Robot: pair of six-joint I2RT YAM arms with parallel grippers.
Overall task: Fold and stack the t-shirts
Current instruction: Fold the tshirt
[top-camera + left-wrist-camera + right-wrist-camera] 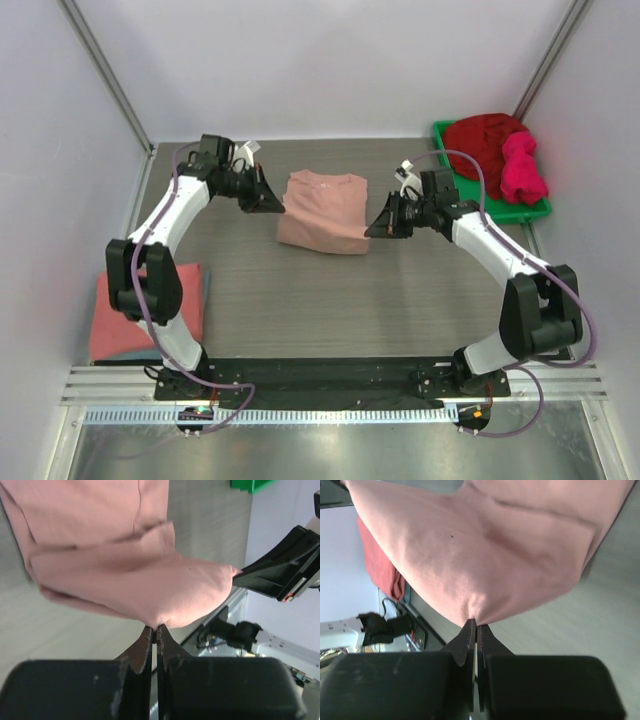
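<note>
A pale dusty-pink t-shirt (322, 212) lies partly folded at the table's middle back. My left gripper (279, 206) is shut on its left edge, with the cloth pinched between the fingertips in the left wrist view (156, 626). My right gripper (371, 230) is shut on its right lower edge, as the right wrist view (476, 623) shows. The held fold hangs lifted off the table (150, 590). A coral-red shirt (145, 310) lies folded at the near left. Dark red (482, 138) and magenta (522, 168) shirts lie in the bin.
A green plastic bin (540, 208) stands at the back right corner. White enclosure walls ring the table. The arm bases sit on a black bar (330, 375) at the near edge.
</note>
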